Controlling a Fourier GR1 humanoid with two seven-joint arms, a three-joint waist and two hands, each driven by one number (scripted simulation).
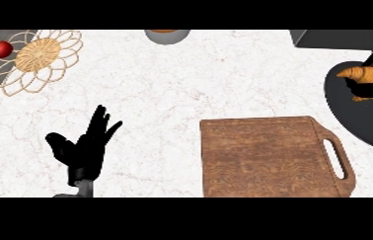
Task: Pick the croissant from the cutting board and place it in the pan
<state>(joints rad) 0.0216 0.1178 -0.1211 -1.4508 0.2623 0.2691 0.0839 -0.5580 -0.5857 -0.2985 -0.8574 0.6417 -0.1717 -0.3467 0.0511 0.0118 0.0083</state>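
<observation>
- Croissant sat at the view's right edge, off the cutting board and over the pan, a golden tip pointing left and a small scrap of crust showing lower down.
- Right robot hand was grasping the croissant, its black fingers curled across the pastry's middle; most of the hand was cut off by the edge of the view.
- By my judgement the croissant would handle as light, soft and flaky: it gives under a squeeze and sheds crust, so the thick middle was the sound place to hold, not the thin tips.
- Whether it hung above the pan or already touched it could not be told from this steep angle.
- Pan lay dark and round just right of the board, partly out of view.
- Wooden cutting board lay with nothing on it, its handle slot toward the pan.
- Left robot hand rested released at the lower left, fingers straight and pointing up, well apart from the board.
- White marble desk carried, farther off, a grey bowl at the top edge, a woven trivet at the upper left, and a red fruit beside it.
</observation>
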